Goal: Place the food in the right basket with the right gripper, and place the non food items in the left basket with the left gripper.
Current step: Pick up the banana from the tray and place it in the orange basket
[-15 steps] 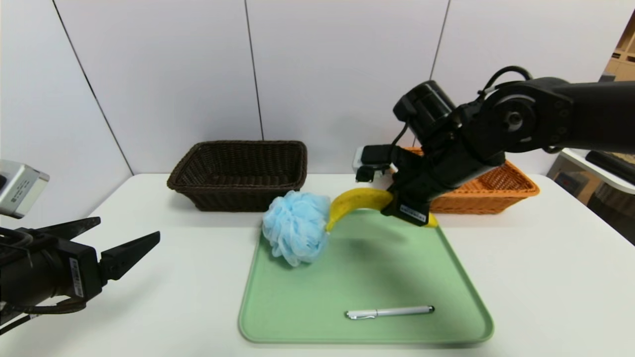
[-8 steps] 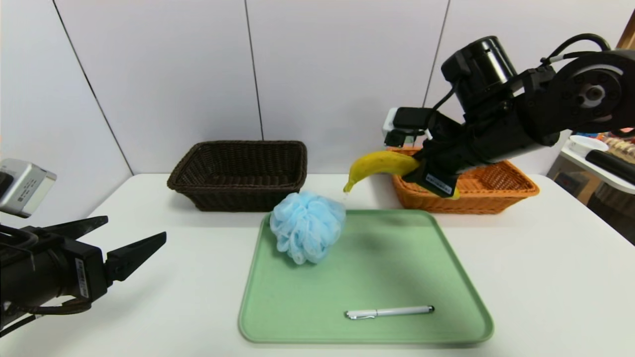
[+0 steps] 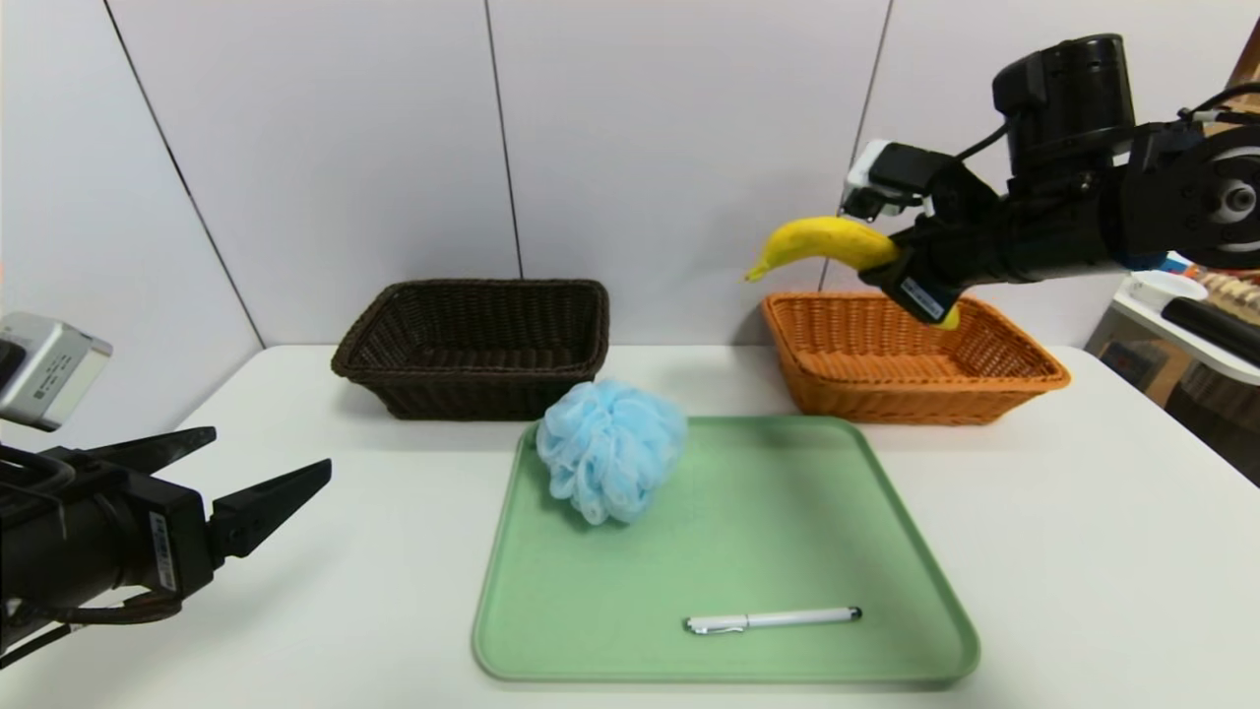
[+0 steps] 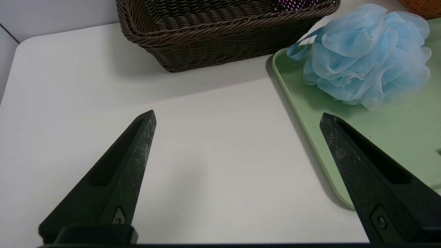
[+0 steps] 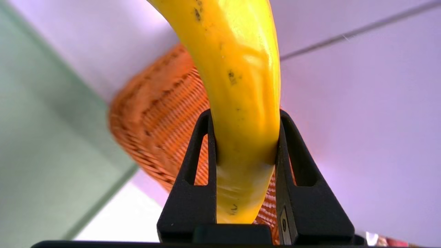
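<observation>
Banana (image 3: pixel 822 243) lifted over orange basket (image 3: pixel 911 366) | right end effector (image 3: pixel 898 271) clenched on it

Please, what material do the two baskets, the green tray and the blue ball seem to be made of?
Dark brown basket and orange basket: woven wicker or rattan-like strands, visible weave, possibly synthetic. Green tray: probably moulded plastic, smooth and matte. Blue bath pouf: gathered nylon-like mesh, translucent ruffles.

pouf (image 3: pixel 610 450), pen (image 3: pixel 773 619) on tray (image 3: pixel 886 551) | banana (image 3: pixel 822 243) above right basket (image 3: pixel 911 359)
</observation>
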You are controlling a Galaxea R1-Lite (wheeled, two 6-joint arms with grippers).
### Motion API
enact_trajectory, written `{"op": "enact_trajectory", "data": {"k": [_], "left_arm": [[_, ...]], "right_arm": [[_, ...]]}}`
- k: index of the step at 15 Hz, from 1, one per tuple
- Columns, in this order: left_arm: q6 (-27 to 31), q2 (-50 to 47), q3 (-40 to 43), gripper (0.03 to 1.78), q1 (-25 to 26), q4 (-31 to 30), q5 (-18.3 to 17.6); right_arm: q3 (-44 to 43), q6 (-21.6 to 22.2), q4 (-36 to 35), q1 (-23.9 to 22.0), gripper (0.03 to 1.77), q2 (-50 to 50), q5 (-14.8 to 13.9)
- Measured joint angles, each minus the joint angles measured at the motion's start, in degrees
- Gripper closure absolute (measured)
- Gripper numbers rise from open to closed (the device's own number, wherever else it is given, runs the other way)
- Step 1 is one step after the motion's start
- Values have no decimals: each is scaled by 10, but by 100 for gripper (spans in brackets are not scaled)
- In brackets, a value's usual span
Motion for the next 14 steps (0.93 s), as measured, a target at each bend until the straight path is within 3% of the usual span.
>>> {"op": "enact_trajectory", "data": {"k": [9, 14], "left_arm": [[-1, 1, 4, 12, 0, 0, 4], [-1, 4, 6, 12, -1, 0, 3]], "right_arm": [[95, 15, -239, -94, 134, 19, 1], [95, 94, -266, -119, 134, 43, -10]]}}
